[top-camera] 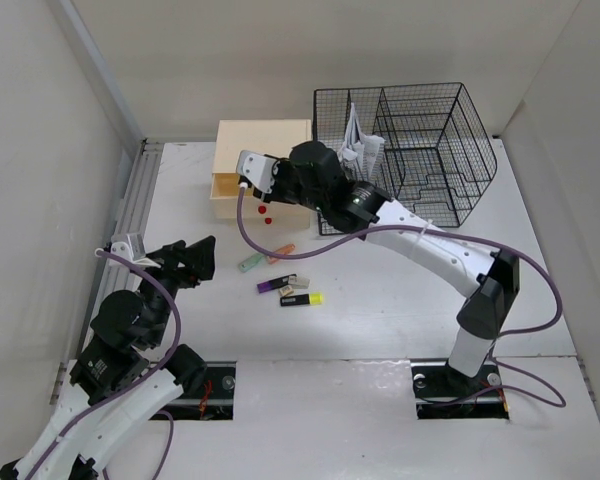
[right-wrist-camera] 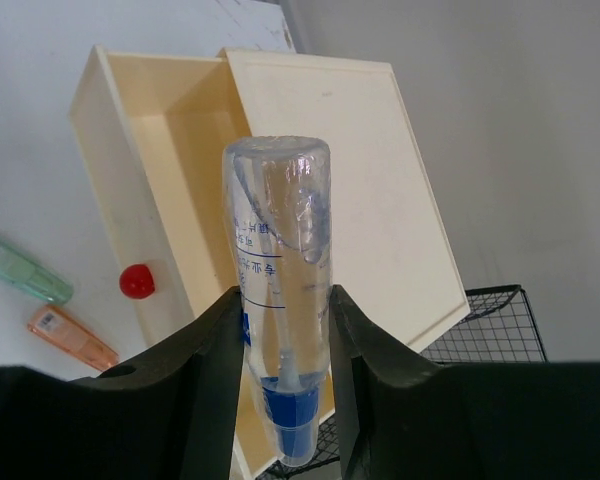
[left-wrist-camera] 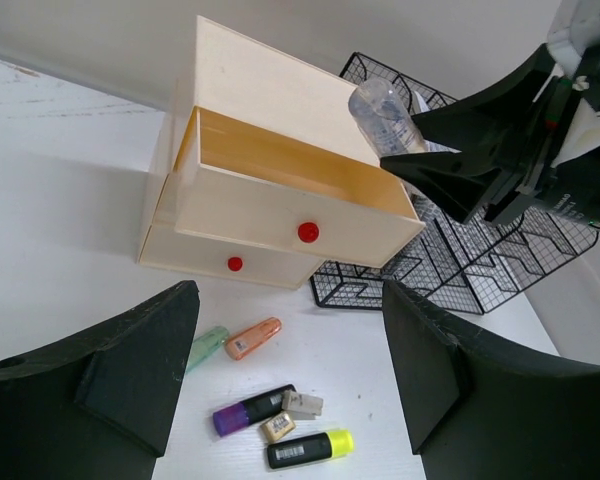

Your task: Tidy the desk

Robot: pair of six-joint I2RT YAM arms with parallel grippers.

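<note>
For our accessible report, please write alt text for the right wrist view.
A clear bottle with a blue cap is gripped between two black jaws, with the open drawer of a pale wooden box behind it. The drawer front has a red knob; a green marker and an orange marker lie on the white desk at left.

1. The clear bottle (right-wrist-camera: 278, 250) carries lines of blue print down its side, on the nine o'clock half of its body. The letters are too blurred to read.
2. The green marker (right-wrist-camera: 22, 270) and the orange marker (right-wrist-camera: 72, 338) lie on the desk (right-wrist-camera: 30, 120) at about eight o'clock from the bottle. Each bears a small white sticker with dark marks, which are illegible.
3. The black-and-yellow highlighter (left-wrist-camera: 308, 449), at six o'clock from the drawer box (left-wrist-camera: 270, 215), has a pale label too small to read.
4. No word, brand or number can be made out.
</note>
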